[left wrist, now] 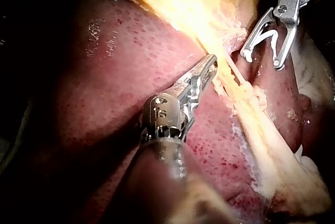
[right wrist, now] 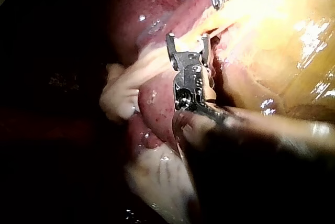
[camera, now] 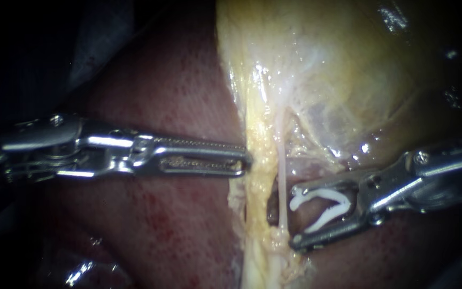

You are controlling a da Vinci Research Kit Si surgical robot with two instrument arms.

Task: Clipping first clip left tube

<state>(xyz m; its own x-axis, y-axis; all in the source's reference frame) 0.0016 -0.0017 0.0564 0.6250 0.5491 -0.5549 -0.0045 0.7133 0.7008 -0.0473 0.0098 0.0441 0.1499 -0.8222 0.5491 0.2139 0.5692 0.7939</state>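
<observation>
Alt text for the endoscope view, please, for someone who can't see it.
My right instrument holds an open white clip in its spread jaws, right beside a thin pale tube but not yet around it. My left instrument meets the yellowish strand of tissue from the opposite side, over dark red liver.

Endoscope view: light comes from the camera side and pools mid-scene. The gallbladder (camera: 338, 69) is bright with wet glare spots; the left edge and the corners drop to black. Metal on the left instrument (camera: 247, 159) and right instrument (camera: 295, 217) throws hard highlights, and the white clip (camera: 316, 194) glows. Left wrist view: pale tissue near the instrument tip is nearly burnt out, the liver (left wrist: 104, 93) is unevenly lit, the rim is dark. Right wrist view: dim, much in deep shadow, with glints on wet tissue.
</observation>
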